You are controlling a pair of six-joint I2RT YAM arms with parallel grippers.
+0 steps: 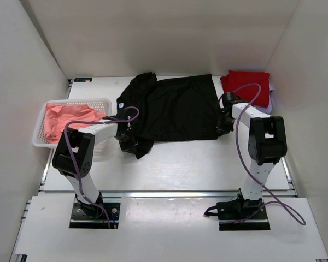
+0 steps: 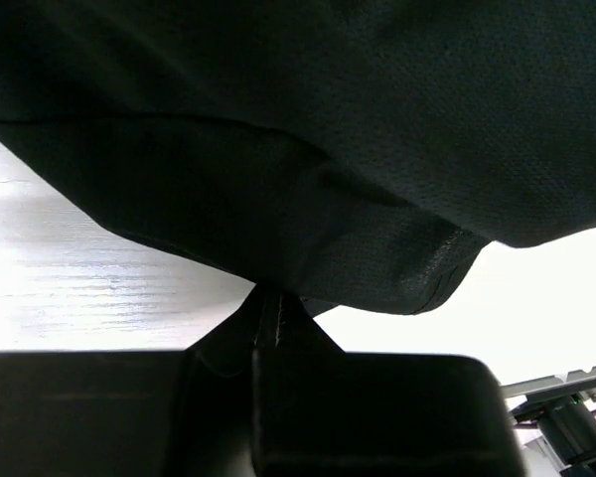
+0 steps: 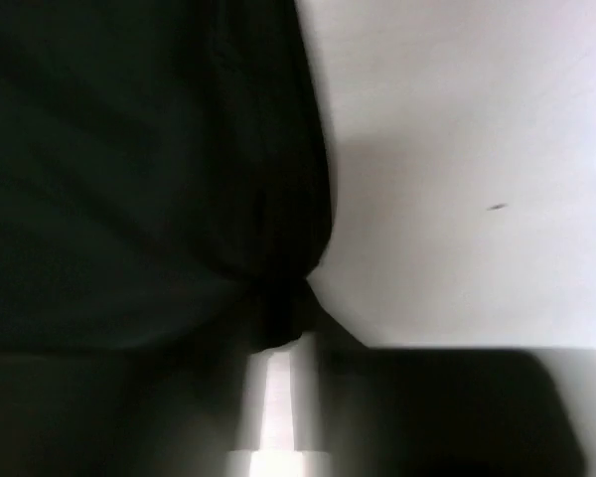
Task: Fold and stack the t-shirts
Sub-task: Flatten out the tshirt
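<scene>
The left pincer point(image 2: 268, 308) is shut tight on a nip of the black shirt point(image 1: 175, 109), at its near left corner, where the cloth bunches and hangs in a soft fold. The right pincer point(image 3: 283, 333) sits at the shirt's right edge. Its jaws look drawn almost together, with a pleat of the same black cloth gathered to a point between them, so I take it to have hold too.

The shirt lies spread across the middle of the surface point(image 1: 197, 164). Most of it is flat, but the left side and collar end are rumpled. It looks light, limp and thin, with a fine knit. It will sag between two grips, drag and wrinkle if pulled along the surface, and slip out of a shallow pinch. Hems and corners seem the best places to grip, with both layers taken together and the two holds kept level so the fold falls straight.

A red shirt point(image 1: 246, 84) lies folded at the far right corner, just beyond the right pincer. That looks like the stack to build on, and there seems to be a pale edge under it. A white basket point(image 1: 38, 128) at the left holds pink shirts point(image 1: 71, 115), and the left forearm runs over its near right part. The basket wall and the purple cables looping over both arms could snag cloth on a wide swing.
</scene>
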